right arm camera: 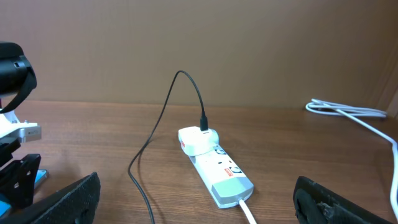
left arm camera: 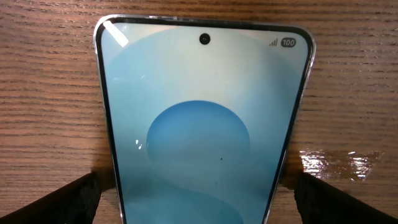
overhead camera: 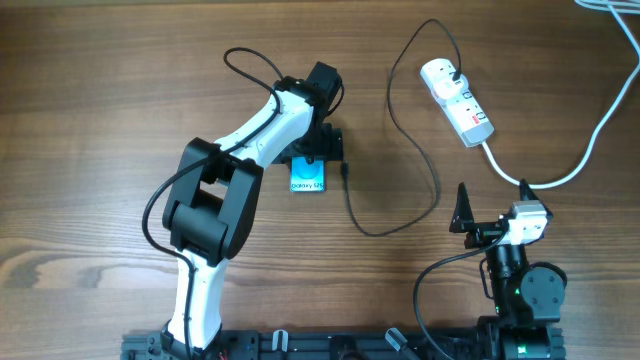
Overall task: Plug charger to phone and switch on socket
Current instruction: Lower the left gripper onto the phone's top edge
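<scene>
The phone (overhead camera: 307,178) lies flat on the wooden table with its teal-blue screen lit. It fills the left wrist view (left arm camera: 199,124). My left gripper (overhead camera: 318,150) hangs over the phone's far end. It is open (left arm camera: 199,208), with a finger on each side of the phone and a gap to each edge. The charger (overhead camera: 435,180) is a thin black cable running from a white adapter in the socket (overhead camera: 457,100). Its plug tip (overhead camera: 344,170) lies just right of the phone. My right gripper (overhead camera: 492,198) is open and empty (right arm camera: 199,205), facing the socket (right arm camera: 214,169) from a distance.
The socket's thick white lead (overhead camera: 600,120) curves off to the right and back edge, and it shows in the right wrist view (right arm camera: 348,112). The black cable (right arm camera: 149,143) loops across the table between the two arms. The arm bases stand at the front edge.
</scene>
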Controlling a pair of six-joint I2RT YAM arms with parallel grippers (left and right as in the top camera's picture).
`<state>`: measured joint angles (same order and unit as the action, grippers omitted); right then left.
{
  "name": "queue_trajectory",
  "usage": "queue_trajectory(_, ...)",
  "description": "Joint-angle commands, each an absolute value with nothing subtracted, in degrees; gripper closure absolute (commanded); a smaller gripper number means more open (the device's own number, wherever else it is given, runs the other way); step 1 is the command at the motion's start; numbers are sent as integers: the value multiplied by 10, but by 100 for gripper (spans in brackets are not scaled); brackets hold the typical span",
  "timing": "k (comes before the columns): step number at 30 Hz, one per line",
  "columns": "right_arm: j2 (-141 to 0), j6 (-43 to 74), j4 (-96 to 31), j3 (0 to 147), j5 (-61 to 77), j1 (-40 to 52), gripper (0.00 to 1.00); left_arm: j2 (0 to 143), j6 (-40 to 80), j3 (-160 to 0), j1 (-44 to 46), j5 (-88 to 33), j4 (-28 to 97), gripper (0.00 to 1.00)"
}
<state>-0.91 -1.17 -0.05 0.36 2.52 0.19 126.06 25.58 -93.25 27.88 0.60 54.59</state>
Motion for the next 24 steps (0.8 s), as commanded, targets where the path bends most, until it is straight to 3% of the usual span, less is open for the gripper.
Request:
queue_trajectory(1,-6,-4,1,3,24,-1,0,1273,262,-928,282,7,543,0)
queue_trajectory(24,-6,-4,1,3,24,-1,0,1273,257,-928,282,7,548,2)
